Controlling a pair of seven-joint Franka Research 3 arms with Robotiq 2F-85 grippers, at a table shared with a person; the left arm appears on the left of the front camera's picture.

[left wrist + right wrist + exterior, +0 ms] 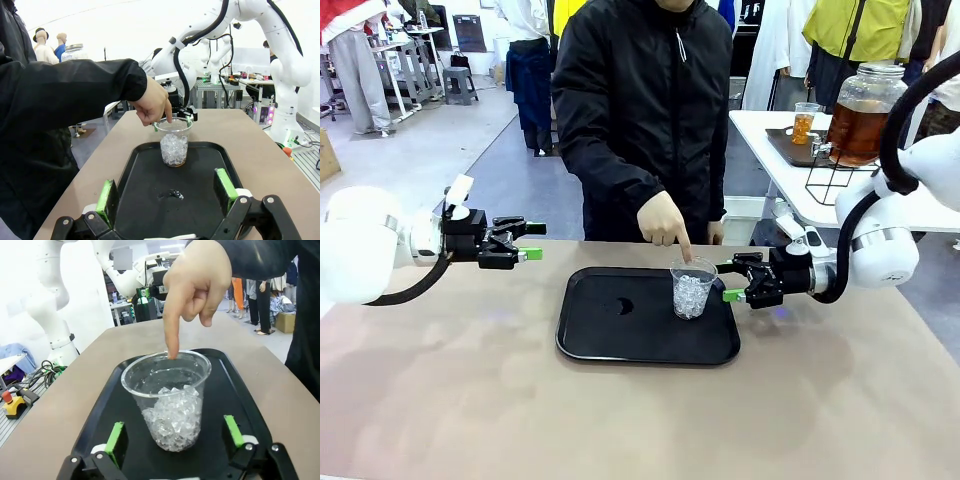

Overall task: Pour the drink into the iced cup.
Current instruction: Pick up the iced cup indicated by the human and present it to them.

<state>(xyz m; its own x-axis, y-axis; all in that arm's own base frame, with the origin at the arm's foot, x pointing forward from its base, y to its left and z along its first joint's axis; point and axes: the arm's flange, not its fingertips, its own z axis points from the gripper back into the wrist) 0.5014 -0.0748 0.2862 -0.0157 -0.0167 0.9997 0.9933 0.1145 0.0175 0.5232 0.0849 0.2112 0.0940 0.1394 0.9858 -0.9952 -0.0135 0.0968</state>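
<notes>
A: Now, iced cup (692, 290) is standing on the tray (590, 340), a person's hand (665, 220) pointing at its rim.
B: Noted: right gripper (728, 282) is gaping wide beside it; left gripper (533, 241), equally wide, is hovering apart. You're moving the right one in while that hand is still there.

Left wrist feed: my gripper spread wide, facing the iced cup on the tray.

At the bottom of the frame my left gripper (166, 192) stands with its green pads (107, 196) far apart at the near end of a black rectangular plastic tray (137, 165) on the tan table (250, 135). At centre frame a clear plastic cup of white ice cubes (174, 145) stands upright on the tray, with what looks like a thin amber layer (177, 163) at its base. From the upper left a person's hand (154, 102), in a black sleeve (70, 95), points its index finger down to the cup's rim. Just beyond the cup the right gripper (173, 120) shows a green pad either side of it, jaws apart. A small wet patch (170, 194) lies on the tray between my pads and the cup.
</notes>
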